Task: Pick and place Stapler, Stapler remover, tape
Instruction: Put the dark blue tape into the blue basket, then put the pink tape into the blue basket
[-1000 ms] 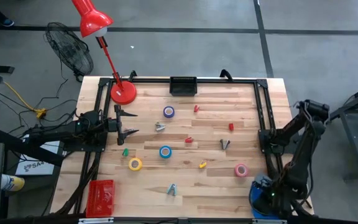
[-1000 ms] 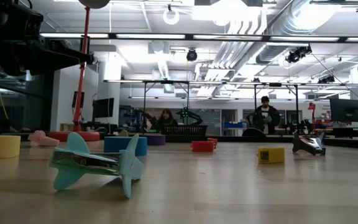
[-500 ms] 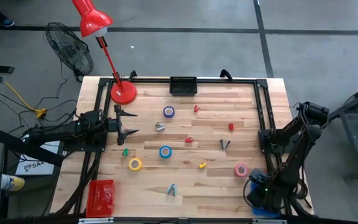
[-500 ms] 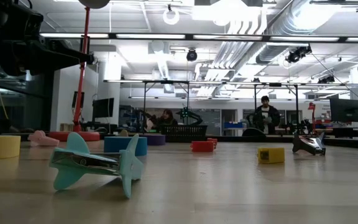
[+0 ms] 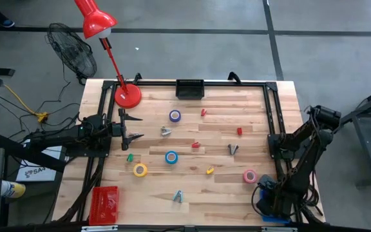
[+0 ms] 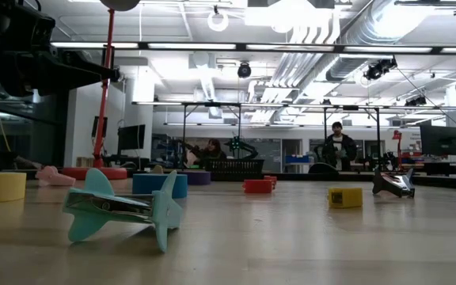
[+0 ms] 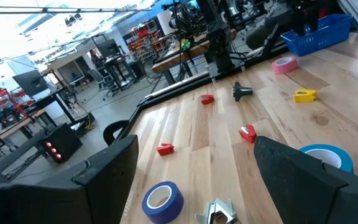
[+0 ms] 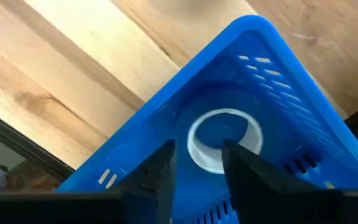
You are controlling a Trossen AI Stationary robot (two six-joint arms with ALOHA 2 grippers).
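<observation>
So far one roll of tape [image 8: 224, 147] lies in the blue bin [image 8: 278, 74] beneath the parted right hand [image 8: 197, 163]. Most items wait on the table [image 5: 224, 193]; left hand [image 5: 136, 127] released.

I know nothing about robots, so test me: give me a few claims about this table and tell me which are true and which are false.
1. A roll of tape lies inside the blue basket. True.
2. The right gripper is clamped on that roll. False: its fingers stand apart, above it.
3. The left gripper is carrying the yellow roll. False: it is open and empty; that roll lies on the table.
4. The red basket sits at the table's near-left corner. True.
5. The pink roll is in the red basket. False: it lies on the table near the blue basket.
</observation>
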